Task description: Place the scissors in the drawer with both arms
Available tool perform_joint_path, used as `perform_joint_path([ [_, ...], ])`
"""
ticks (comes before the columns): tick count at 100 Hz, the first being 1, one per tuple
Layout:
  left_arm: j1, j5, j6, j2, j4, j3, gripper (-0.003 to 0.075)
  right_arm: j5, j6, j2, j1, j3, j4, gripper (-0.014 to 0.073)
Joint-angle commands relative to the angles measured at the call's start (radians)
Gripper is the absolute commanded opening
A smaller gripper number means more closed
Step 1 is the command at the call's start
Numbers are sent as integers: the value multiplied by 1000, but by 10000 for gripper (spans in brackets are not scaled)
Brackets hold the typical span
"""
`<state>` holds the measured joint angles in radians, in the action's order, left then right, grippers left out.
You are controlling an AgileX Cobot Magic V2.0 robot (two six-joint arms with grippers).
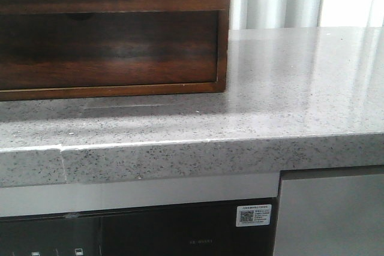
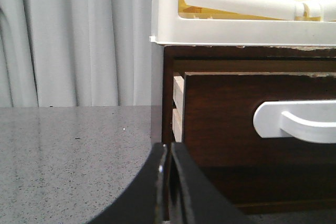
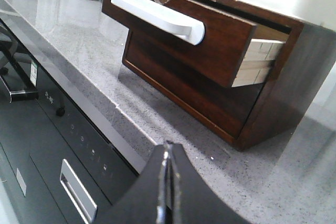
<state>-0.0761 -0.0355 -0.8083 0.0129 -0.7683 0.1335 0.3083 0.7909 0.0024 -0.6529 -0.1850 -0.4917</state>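
While both pairs of jaws are pressed together and hold nothing, the drawer (image 3: pixel 210 30) stands partly pulled out ahead of the right gripper (image 3: pixel 167 182) and just beyond the left gripper (image 2: pixel 169 182).

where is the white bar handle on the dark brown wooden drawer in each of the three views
Front view: not in the picture; only the lower part of the dark brown wooden cabinet shows.
Left wrist view: white bar handle at the right edge, on the drawer front.
Right wrist view: handle upper centre, on the slightly pulled-out drawer.
Shared landmark: the speckled grey stone countertop.
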Motion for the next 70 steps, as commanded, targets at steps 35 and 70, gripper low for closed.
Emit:
perform_joint_path([
  [35, -2, 45, -11, 13, 10, 29, -20, -66, -2, 8, 4, -23, -16, -46],
  [70, -2, 10, 0, 13, 129, 28, -20, -66, -2, 8, 4, -23, -16, -46],
])
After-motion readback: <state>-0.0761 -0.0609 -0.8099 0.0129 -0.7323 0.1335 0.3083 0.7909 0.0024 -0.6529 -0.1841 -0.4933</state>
